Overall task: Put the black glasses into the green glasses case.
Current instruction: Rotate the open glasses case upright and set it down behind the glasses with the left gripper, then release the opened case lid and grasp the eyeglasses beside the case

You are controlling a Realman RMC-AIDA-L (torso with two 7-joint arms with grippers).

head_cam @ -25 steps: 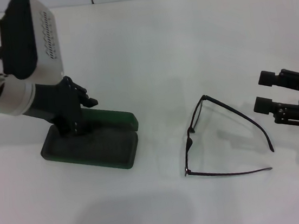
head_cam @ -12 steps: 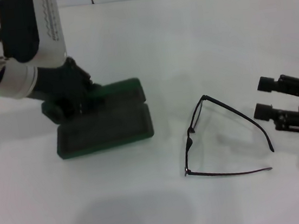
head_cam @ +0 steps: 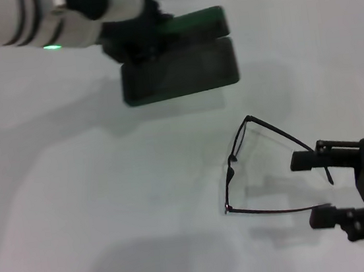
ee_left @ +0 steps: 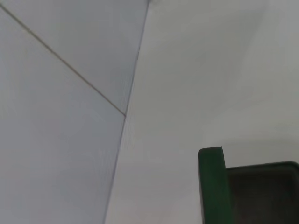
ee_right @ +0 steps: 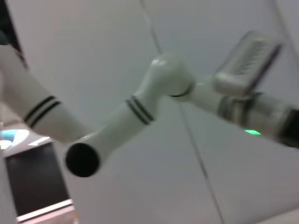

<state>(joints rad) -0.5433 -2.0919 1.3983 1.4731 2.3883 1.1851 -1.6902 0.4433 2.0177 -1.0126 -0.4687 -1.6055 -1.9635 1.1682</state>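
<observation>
My left end effector (head_cam: 135, 39) is clamped on the green glasses case (head_cam: 180, 66), holding it at the far side of the white worktop (head_cam: 78, 208), up near the back edge. The case is open: its lid (head_cam: 198, 24) stands up behind the dark tray-like base, and I grip it at the end nearest my left arm. A faint shadow lies on the worktop beneath and beside the case; its base is clear of the surface. In my left wrist view, one green edge of the case (ee_left: 212, 186) and part of its dark interior show against the pale worktop and wall.

My right end effector (head_cam: 318, 189) is spread wide, well above the near right of the worktop, its two black fingers pointing toward my left. In my head view one finger (head_cam: 311, 158) overlaps the farther arm of the black glasses (head_cam: 238, 162), the other the tip of the nearer arm. The glasses lie unfolded on the worktop, lenses toward my left, well apart from the case. My right wrist view shows my left arm (ee_right: 140, 109) against the wall.
</observation>
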